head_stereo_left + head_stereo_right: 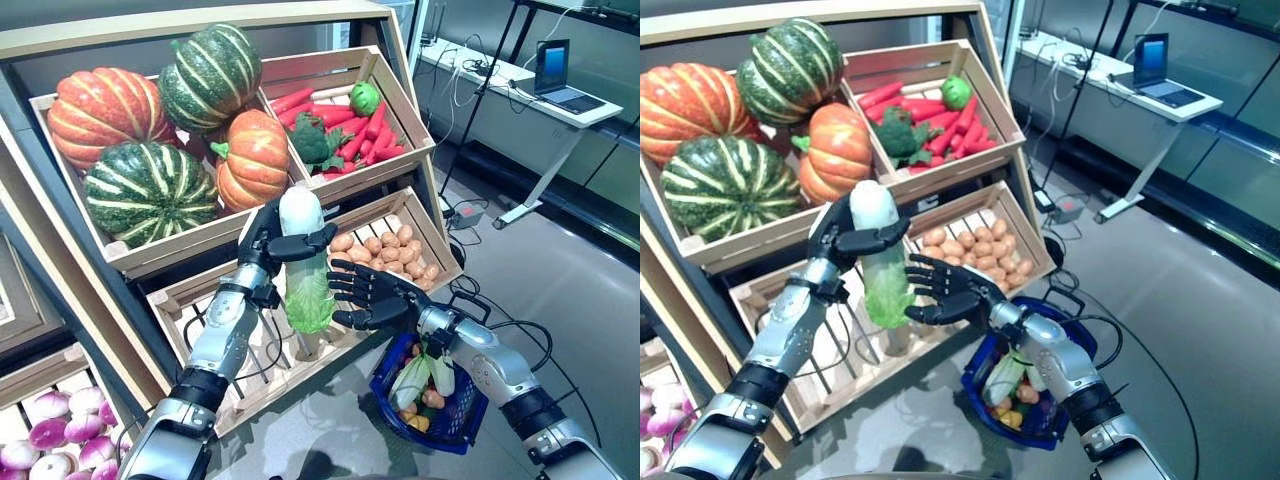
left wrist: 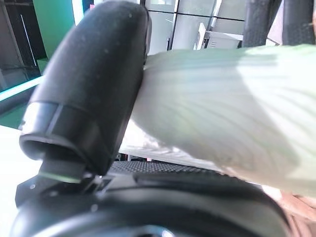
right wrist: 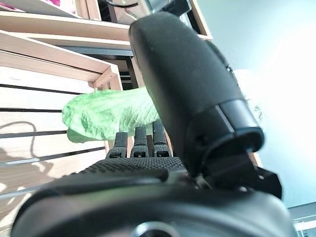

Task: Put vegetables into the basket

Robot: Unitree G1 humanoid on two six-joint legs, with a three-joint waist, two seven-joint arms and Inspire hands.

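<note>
My left hand [image 1: 268, 240] is shut on a napa cabbage [image 1: 305, 270], white at the stem end and leafy green at the bottom, held upright in front of the lower wooden crate. Its thumb [image 2: 89, 94] presses the pale stem [image 2: 222, 118]. My right hand [image 1: 372, 297] is open, fingers spread, just right of the green leaves [image 3: 103, 116] and close to them. A blue basket [image 1: 462, 420] hangs below my right forearm, holding several vegetables.
A wooden rack holds pumpkins and striped squashes [image 1: 150, 190] at upper left, carrots, broccoli and a green pepper [image 1: 345, 125] at upper right, and potatoes [image 1: 385, 255] in a lower crate. Purple-white turnips [image 1: 50, 440] lie at lower left. A desk with a laptop [image 1: 555, 75] stands behind.
</note>
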